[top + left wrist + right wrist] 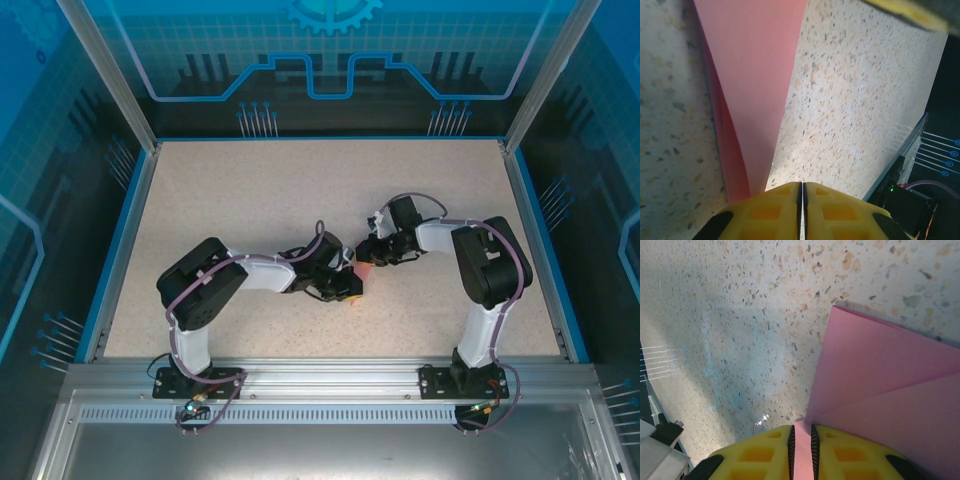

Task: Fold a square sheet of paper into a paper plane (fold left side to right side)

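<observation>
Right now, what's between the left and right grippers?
The pink paper: the top view shows it in the gap between left gripper and right gripper. The right wrist view shows it between the right jaws.

Left hand [348,286], right hand [369,253], paper [366,271] between

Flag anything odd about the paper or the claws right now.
Nothing torn. On the pink paper, folded layers gape along one edge, not lying flat, seen from the left wrist. The right claw is open around it; the left claw is slightly open beside it.
</observation>
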Robot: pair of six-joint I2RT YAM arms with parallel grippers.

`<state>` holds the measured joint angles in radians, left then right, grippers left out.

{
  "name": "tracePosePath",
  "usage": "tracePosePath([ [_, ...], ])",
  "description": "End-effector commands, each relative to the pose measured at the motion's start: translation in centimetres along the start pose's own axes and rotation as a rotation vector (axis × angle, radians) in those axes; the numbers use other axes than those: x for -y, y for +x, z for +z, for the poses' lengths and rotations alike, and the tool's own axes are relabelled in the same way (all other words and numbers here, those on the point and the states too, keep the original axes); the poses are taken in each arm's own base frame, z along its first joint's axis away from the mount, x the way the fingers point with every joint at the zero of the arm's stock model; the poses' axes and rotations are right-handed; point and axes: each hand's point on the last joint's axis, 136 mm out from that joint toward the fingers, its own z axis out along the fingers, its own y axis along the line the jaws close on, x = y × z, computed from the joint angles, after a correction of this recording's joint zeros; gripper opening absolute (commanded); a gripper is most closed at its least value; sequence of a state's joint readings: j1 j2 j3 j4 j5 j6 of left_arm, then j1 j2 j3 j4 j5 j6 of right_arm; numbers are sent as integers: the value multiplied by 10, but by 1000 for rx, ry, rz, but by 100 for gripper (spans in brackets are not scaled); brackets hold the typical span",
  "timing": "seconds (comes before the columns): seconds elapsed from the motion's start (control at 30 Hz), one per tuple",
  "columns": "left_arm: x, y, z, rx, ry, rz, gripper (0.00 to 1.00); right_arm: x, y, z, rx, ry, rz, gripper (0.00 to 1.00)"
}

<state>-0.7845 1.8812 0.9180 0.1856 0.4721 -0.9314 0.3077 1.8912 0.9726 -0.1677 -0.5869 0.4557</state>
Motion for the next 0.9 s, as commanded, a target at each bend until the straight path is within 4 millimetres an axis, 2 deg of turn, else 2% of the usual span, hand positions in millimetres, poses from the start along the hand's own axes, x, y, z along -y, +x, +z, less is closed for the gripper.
tracePosePath([
  [0.0,17,11,-7,-35,7,50,13,28,13,11,-45,97,51,19],
  [0.4,-9,11,0,-43,-112,45,15,27,14,10,-52,115,44,19],
  [0.87,-24,11,0,-23,-156,23,16,29,16,11,-60,135,40,19],
])
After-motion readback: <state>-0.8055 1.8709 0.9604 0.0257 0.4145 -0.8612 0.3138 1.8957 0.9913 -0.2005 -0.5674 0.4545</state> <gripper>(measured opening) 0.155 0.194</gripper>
